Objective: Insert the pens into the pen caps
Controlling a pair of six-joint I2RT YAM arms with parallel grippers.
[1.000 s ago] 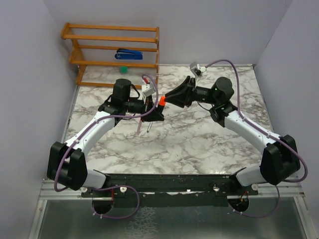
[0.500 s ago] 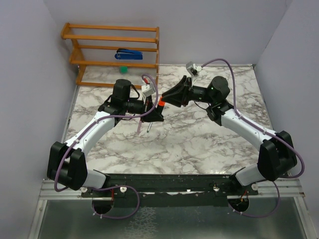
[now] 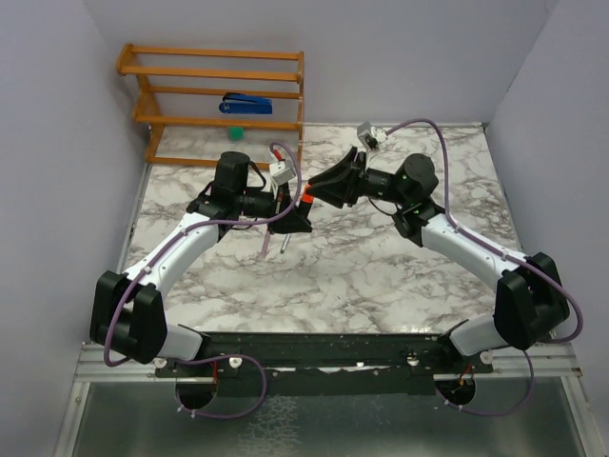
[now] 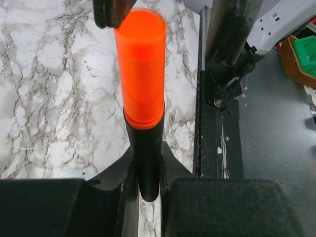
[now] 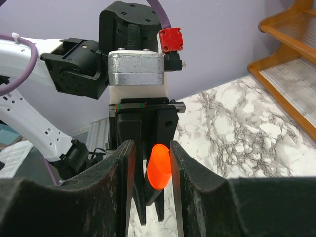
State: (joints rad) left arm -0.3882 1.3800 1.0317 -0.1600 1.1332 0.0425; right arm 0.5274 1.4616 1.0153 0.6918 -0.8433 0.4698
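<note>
My left gripper (image 3: pixel 296 215) (image 4: pixel 146 165) is shut on the short black marker (image 4: pixel 144 148) and holds it above the table. A bright orange cap (image 4: pixel 141 64) (image 3: pixel 306 198) sits on the marker's end. My right gripper (image 3: pixel 315 194) (image 5: pixel 152 148) faces the left one, and its two fingers flank the orange cap (image 5: pixel 159 167). The jaws stand a little wider than the cap, with a gap on its left side. A slim pink pen (image 3: pixel 265 244) and a slim silver-grey pen (image 3: pixel 283 244) lie on the marble table under the left gripper. The pink and purple caps are out of view.
A wooden shelf rack (image 3: pixel 214 90) stands at the back left with a blue stapler (image 3: pixel 245 101) and a small green ball (image 3: pixel 235 133) on it. Purple walls close the table on three sides. Both arms meet over the table's middle back.
My right gripper has shifted only slightly, and its fingers still surround the orange cap. The left arm has hardly moved.
</note>
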